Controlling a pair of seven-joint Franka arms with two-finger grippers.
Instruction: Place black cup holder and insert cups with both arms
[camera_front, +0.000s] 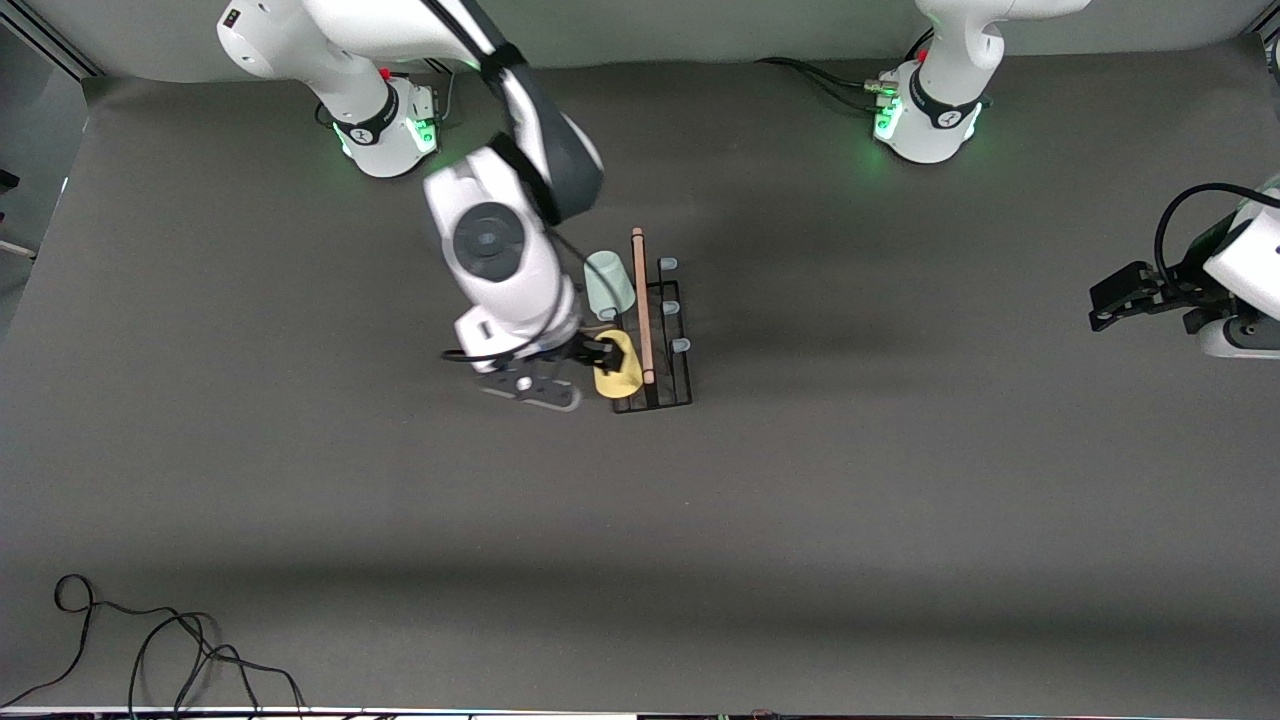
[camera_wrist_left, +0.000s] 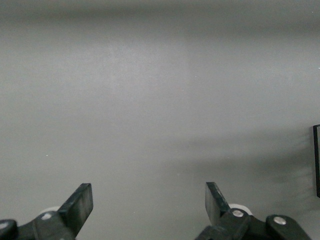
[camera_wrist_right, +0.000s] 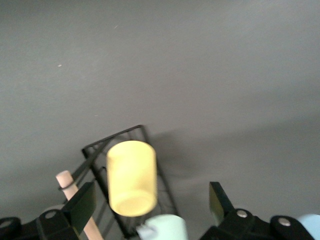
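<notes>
The black cup holder (camera_front: 682, 385) stands mid-table, its wooden handle (camera_front: 642, 300) running toward the front camera. A yellow cup (camera_front: 620, 372) sits tilted on the holder's nearest peg, on the side toward the right arm's end. The pale green cup (camera_front: 608, 283) sits on a peg farther from the camera. My right gripper (camera_front: 603, 355) is open above the yellow cup (camera_wrist_right: 131, 177), its fingers (camera_wrist_right: 85, 205) apart from the cup. The pale green cup (camera_wrist_right: 162, 227) is close under that gripper. A patch of light blue (camera_wrist_right: 310, 226) shows at the view's edge. My left gripper (camera_front: 1130, 295) waits open over the table's left-arm end.
Three bare blue-grey pegs (camera_front: 671, 307) line the holder's side toward the left arm's end. Loose black cables (camera_front: 180, 650) lie at the table's near edge, toward the right arm's end. The left wrist view has only grey table (camera_wrist_left: 160, 100) between the open fingers.
</notes>
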